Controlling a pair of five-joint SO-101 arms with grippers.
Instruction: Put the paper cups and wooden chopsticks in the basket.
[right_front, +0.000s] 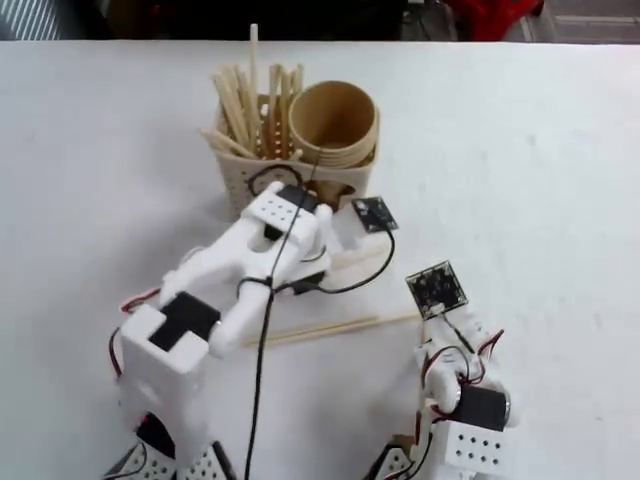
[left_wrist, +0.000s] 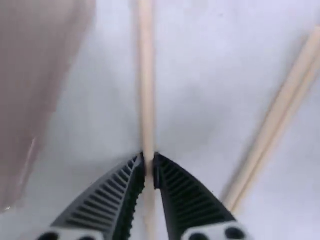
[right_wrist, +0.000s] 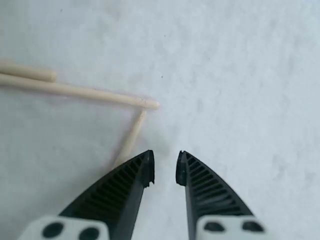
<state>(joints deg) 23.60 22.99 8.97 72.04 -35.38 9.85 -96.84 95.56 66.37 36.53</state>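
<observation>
The left end effector (left_wrist: 149, 164) is clenched on a wooden chopstick (left_wrist: 146, 75) low over the bench (left_wrist: 210, 60), with the basket (right_front: 243, 187) just ahead of it. A good next move is probably to lift clear, then tip the stick upright over the basket. The right end effector (right_wrist: 165, 167) hangs released, with loose chopsticks (right_wrist: 75, 91) just ahead.

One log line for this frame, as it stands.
left gripper: shut on chopstick beside basket | right gripper: open, empty, near loose chopsticks on table | cups: in basket
</observation>
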